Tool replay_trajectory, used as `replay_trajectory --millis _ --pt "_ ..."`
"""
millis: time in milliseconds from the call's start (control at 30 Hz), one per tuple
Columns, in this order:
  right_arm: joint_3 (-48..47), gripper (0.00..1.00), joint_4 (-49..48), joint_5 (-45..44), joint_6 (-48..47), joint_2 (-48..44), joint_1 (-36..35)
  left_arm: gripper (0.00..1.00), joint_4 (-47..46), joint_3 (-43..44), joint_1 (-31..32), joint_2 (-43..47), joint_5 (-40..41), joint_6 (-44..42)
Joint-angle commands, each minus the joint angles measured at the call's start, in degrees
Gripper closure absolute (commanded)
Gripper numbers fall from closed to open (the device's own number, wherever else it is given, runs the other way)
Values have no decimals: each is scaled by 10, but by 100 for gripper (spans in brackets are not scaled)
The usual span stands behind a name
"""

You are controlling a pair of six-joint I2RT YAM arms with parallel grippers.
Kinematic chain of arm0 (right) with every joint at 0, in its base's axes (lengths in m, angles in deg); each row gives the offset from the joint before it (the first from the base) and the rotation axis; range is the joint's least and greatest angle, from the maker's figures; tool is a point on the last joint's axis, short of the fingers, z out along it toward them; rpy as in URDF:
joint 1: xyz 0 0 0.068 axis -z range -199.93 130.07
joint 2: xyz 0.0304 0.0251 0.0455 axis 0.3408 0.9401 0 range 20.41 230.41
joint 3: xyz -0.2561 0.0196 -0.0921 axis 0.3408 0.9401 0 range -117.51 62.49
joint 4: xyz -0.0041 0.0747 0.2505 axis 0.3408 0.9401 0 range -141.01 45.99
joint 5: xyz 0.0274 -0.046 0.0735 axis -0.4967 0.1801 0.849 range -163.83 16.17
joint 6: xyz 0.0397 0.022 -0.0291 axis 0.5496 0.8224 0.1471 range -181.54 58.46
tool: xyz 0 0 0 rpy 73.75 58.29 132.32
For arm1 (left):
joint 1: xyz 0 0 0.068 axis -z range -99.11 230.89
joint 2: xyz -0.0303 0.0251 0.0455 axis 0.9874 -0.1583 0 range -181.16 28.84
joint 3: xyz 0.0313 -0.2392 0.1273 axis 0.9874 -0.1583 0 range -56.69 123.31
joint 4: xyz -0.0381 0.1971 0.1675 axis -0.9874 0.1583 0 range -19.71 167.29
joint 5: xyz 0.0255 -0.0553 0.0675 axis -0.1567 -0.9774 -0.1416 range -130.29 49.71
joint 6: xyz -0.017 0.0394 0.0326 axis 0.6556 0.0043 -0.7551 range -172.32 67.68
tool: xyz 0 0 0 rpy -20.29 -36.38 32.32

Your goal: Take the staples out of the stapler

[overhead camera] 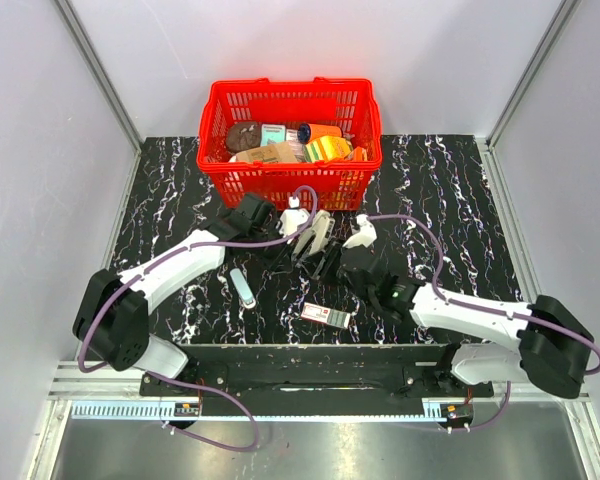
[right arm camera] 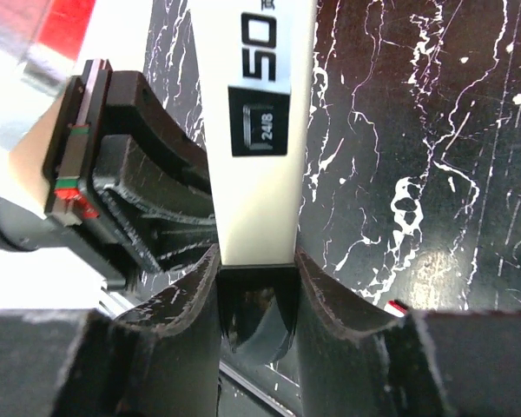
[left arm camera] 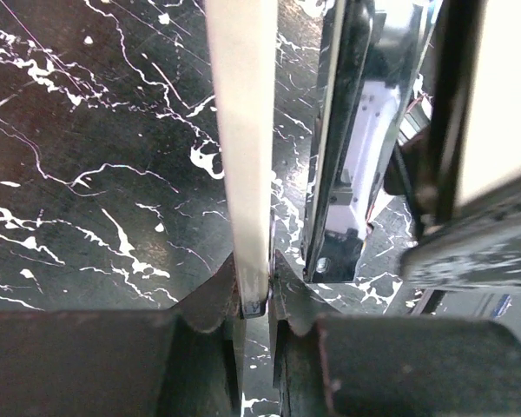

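The small light-blue object (overhead camera: 242, 288) lies flat on the black marble table, left of centre, and neither gripper touches it. Both grippers meet in front of the basket on a cream-and-black device (overhead camera: 318, 235) held up off the table. My left gripper (overhead camera: 298, 240) is shut on the thin edge of its cream bar (left arm camera: 243, 130), with a black-and-metal part (left arm camera: 339, 174) just to the right; the left gripper's jaws (left arm camera: 253, 291) pinch it tightly. My right gripper (overhead camera: 342, 262) (right arm camera: 256, 278) is shut on the end of its cream body (right arm camera: 260, 174), marked "50" and "24/8".
A red basket (overhead camera: 290, 185) full of groceries stands at the back centre, just behind the grippers. A small flat white-and-red box (overhead camera: 326, 316) lies on the table near the front, below the grippers. Grey walls enclose the table on the left, right and back.
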Motion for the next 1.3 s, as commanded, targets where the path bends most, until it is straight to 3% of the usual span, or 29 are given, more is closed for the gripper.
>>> replay_trajectory --millis 0,200,400,767,1133,1267 --pt "-2 92 52 -11 -38 -61 -3 100 -67 19 -11 11 45 -17" --pt "9 100 93 25 -75 -85 -3 100 -101 -5 -20 6 94 -59" --pt "-21 98 154 106 -156 -44 -1 100 -122 -24 -19 -1 145 -142" --pt "-38 100 251 84 -190 -36 0 100 -255 -87 -17 -10 277 -263" --pt "-24 100 280 85 -182 -67 10 100 -350 -164 -16 -6 325 -385" --pt "-26 100 286 91 -188 -66 18 100 -376 -172 -12 -14 343 -390"
